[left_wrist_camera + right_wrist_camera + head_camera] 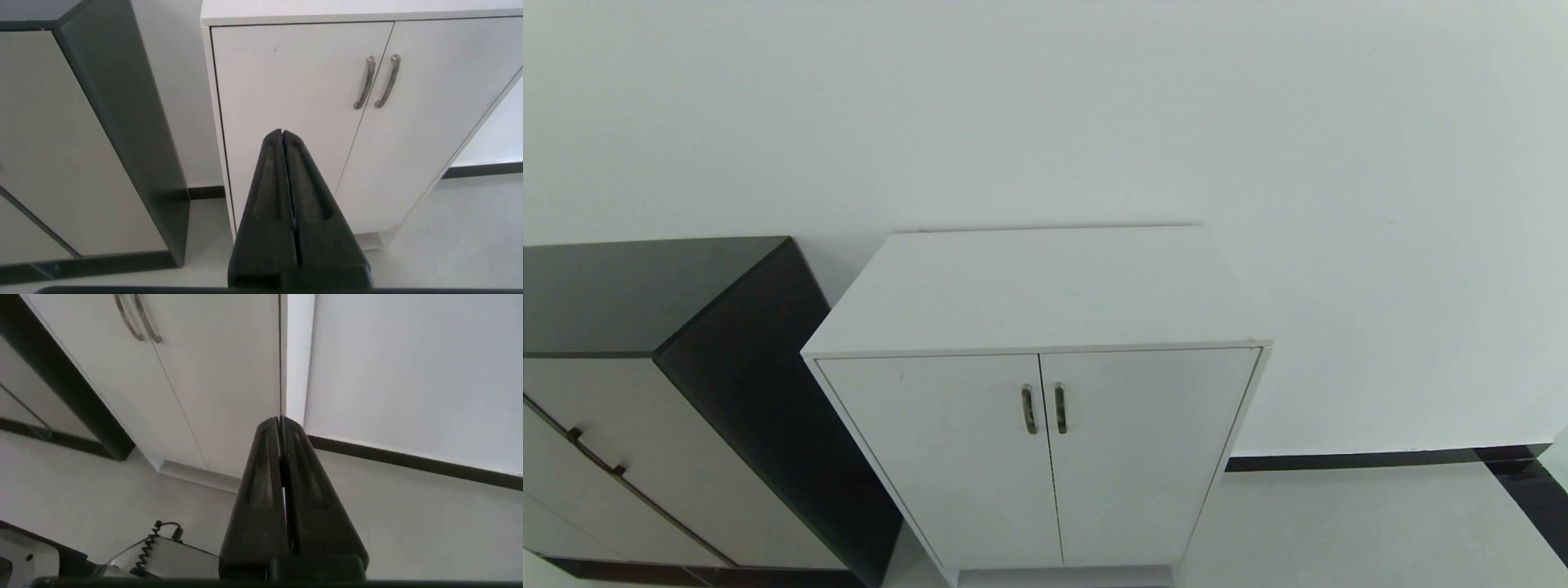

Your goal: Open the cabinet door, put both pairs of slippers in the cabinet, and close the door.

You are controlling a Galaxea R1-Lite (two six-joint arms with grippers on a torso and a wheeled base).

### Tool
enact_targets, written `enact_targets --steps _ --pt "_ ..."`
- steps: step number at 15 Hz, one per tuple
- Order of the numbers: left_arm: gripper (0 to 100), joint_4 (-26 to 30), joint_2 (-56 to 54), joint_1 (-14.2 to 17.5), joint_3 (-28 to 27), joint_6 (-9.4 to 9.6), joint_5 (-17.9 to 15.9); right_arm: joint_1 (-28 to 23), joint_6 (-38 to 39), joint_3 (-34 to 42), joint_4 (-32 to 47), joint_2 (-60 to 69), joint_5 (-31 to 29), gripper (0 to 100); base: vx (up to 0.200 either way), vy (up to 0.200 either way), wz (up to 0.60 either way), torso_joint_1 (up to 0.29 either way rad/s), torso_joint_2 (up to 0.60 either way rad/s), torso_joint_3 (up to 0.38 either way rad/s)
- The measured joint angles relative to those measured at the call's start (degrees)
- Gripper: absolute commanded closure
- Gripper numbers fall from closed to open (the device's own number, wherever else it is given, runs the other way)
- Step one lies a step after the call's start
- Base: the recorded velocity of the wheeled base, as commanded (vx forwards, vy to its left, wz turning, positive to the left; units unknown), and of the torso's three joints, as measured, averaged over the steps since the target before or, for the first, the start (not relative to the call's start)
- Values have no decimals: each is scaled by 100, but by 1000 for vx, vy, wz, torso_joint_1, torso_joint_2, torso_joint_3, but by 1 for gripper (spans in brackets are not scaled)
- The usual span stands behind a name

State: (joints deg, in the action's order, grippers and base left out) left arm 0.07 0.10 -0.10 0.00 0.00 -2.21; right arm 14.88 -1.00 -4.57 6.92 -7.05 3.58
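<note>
A white two-door cabinet (1045,457) stands against the wall, both doors closed, with two metal handles (1044,408) side by side at the centre seam. In the left wrist view the cabinet (302,122) faces me with its handles (377,82) ahead; my left gripper (281,135) is shut with nothing in it, a short way off the left door. In the right wrist view my right gripper (282,422) is shut with nothing held, pointing at the cabinet's right side edge (282,359), handles (137,317) farther off.
A black-and-white cabinet (670,392) stands close on the left of the white one. A dark baseboard (1380,459) runs along the wall at right, above pale floor (1339,531). Some cabled equipment (155,547) lies on the floor.
</note>
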Motion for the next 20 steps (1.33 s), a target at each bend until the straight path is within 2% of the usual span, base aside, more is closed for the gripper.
enact_targets --steps 3,6,8,9,12,16,18,20 --pt "100 -2 0 0 0 -21 10 -100 -78 0 2 -4 -178 100 0 0 0 0 0 0" --pt "100 0 0 0 0 -18 7 -621 -357 -6 2 63 -692 100 0 0 0 0 0 0" --pt "100 0 0 0 0 -18 10 -684 -123 26 -79 121 -26 100 0 0 0 0 0 0" --pt "100 0 0 0 0 -22 10 -690 -110 48 -123 129 66 100 0 0 0 0 0 0" --pt "100 0 0 0 0 -21 10 -819 -269 56 -135 83 -1091 100 0 0 0 0 0 0" --pt "100 0 0 2 0 -21 10 -1612 -490 33 -143 201 -1368 100 0 0 0 0 0 0" --pt "100 0 0 0 0 -22 10 -1725 -411 41 -143 247 -1880 100 0 0 0 0 0 0" --pt "100 0 0 0 0 -22 10 -1749 -323 41 -143 276 -1880 100 0 0 0 0 0 0"
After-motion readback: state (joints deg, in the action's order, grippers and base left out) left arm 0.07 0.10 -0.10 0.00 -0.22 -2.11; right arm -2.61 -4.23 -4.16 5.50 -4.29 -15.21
